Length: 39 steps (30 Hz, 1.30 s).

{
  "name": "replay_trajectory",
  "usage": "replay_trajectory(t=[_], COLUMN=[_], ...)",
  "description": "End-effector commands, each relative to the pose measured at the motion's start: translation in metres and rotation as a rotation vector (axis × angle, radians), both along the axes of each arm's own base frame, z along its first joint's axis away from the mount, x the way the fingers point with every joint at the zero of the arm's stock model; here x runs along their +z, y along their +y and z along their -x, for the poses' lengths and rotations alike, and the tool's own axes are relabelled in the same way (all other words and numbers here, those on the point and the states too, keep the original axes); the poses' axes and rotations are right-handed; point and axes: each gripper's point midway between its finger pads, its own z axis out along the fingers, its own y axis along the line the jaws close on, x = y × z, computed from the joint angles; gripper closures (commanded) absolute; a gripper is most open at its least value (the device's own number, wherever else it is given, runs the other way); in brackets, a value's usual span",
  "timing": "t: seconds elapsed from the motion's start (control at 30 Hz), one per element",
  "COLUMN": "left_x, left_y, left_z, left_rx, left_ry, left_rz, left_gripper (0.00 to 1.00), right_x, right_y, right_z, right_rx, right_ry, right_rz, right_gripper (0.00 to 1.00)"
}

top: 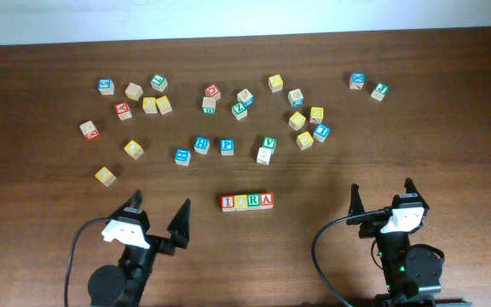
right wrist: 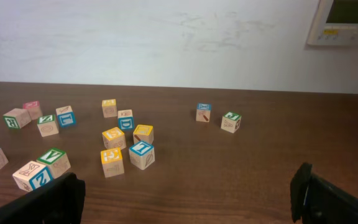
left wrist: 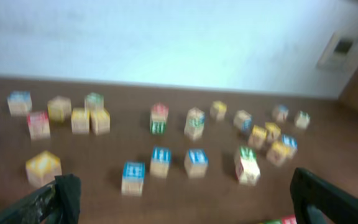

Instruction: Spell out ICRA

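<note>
Scanning from the left, Dana: the left tool (top: 158,211) is hovering at the near edge of the surface (top: 41,188), jaws spread wide with nothing between them.

Seeing the same, Lee. Moving to the middle, the ICRA row (top: 247,201) is sitting between the two arms, four blocks touching side by side and reading I, C, R, A. To my eye the word is looking finished.

Agreeing, and the loose blocks (top: 226,146) are lying scattered well behind it. If a nudge is needed, I'm judging those little wooden cubes as light, rigid and a bit slick on the painted faces. I'm suggesting a square pinch on two opposite flat sides, not the corners. The touching neighbours are making that awkward, though.

Sliding right now: the right tool (top: 382,192) is hanging apart from the row, fingers parted, gripping nothing.

And what are we missing?

The left wrist view is blurring badly, leaving the letters unreadable. Something red and green is peeking in at its bottom edge, possibly the row. The right wrist view isn't showing the row at all.
</note>
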Motion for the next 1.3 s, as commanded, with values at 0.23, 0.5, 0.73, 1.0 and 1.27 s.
replay_trajectory(t=[0.23,0.5,0.73,1.0,1.27], left_x=[-0.017,-0.020,-0.020,-0.020,-0.020], left_y=[0.021,0.056,0.061,0.059,0.059], left_z=[-0.008,-0.010,-0.010,-0.010,-0.010], left_rx=[0.092,0.281,0.284,0.273,0.274], left_ry=[-0.010,0.008,-0.005,-0.006,-0.005], left_rz=[-0.080,-0.093,-0.210,-0.208,-0.208], left_gripper=[0.01,0.01,0.01,0.01,0.01], right_x=[-0.003,-0.003,-0.003,-0.003,-0.003], right_y=[-0.003,-0.003,-0.003,-0.003,-0.003], right_z=[0.000,0.000,0.000,0.000,0.000], right_rx=[-0.014,-0.014,-0.014,-0.014,-0.014], right_ry=[0.003,0.004,0.003,0.003,0.003], right_rz=[-0.003,-0.003,-0.003,-0.004,-0.003], right_gripper=[0.02,0.02,0.02,0.02,0.02])
